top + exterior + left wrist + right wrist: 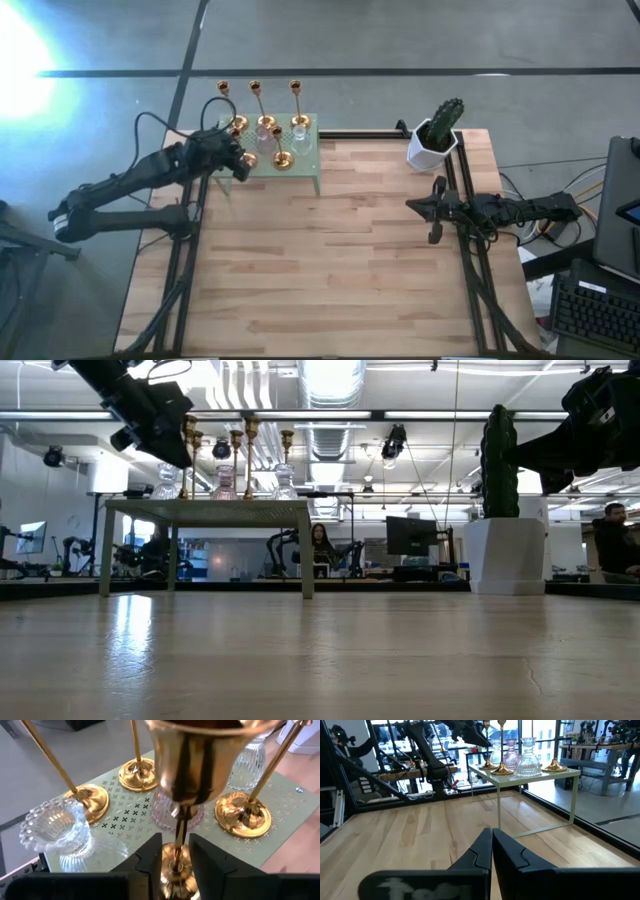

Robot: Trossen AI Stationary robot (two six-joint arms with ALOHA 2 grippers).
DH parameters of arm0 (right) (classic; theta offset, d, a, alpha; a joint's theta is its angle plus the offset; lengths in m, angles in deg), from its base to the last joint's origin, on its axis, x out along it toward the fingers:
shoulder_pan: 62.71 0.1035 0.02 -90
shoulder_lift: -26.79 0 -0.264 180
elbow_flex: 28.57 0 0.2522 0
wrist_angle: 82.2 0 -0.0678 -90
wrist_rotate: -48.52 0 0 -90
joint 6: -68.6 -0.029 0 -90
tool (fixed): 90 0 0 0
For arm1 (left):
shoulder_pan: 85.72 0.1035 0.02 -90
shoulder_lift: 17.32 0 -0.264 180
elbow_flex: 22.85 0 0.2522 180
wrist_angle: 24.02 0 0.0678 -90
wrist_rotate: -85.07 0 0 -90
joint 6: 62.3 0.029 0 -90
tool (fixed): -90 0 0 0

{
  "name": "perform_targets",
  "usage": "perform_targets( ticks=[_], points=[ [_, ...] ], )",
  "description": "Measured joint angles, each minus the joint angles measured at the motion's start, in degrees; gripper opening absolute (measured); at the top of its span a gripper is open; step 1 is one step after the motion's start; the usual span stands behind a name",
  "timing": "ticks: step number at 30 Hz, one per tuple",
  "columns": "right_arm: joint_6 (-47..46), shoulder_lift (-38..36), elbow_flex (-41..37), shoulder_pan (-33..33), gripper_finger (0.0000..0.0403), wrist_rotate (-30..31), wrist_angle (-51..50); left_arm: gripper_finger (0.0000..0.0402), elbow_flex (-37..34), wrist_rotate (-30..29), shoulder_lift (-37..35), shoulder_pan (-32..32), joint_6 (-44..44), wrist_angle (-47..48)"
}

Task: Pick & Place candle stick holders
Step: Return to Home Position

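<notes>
The short gold holder [192, 780] stands on the shelf [308, 158], near its left edge, and the shelf sits at the table's [330, 290] far edge toward the left corner. The holder's thin stem rises between the left gripper's [175, 842] fingers. They are apart, and the stem seems to stand free in the gap rather than being clamped. The main risk lies in pulling the arm away. The cup on top is wider than the gap, so a lift straight up would likely catch it and carry or topple the holder. A sideways swing would knock a finger into the stem. Though its base is wider than its cup, it could still tip, either off the shelf's left edge or back into the pinkish glass holder [170, 810] just behind it. From there it could strike the tall gold holders [243, 815] and the clear glass holder [55, 827], which crowd close around. Backing out straight along the line of the fingers looks safest. The right gripper [491, 840], fingers together, waits over the table's right edge, well apart from the shelf, and adds no hazard.
</notes>
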Motion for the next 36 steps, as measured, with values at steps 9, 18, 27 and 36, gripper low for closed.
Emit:
perform_targets(
  ticks=[9, 18, 27, 36],
  points=[
    [0.0, 0.0, 0.0, 0.0, 0.0008, 0.0, 0.0, 0.0152, 0.2, 0.0, -3.8, 0.0, -2.2, 5.1],
    [0.0, 0.0, 0.0, 0.0, 0.0008, 0.0, 0.0, 0.0158, 0.7, 13.1, -10.5, 0.0, -5.4, 8.2],
    [0.0, 0.0, 0.0, 0.0, 0.0008, 0.0, 0.0, 0.0157, -6.3, 41.2, -15.3, -0.5, -5.0, -1.6],
    [0.0, 0.0, 0.0, 0.0, 0.0008, 0.0, 0.0, 0.0156, -20.1, 56.9, -16.7, -1.6, -11.8, -36.6]
  ],
)
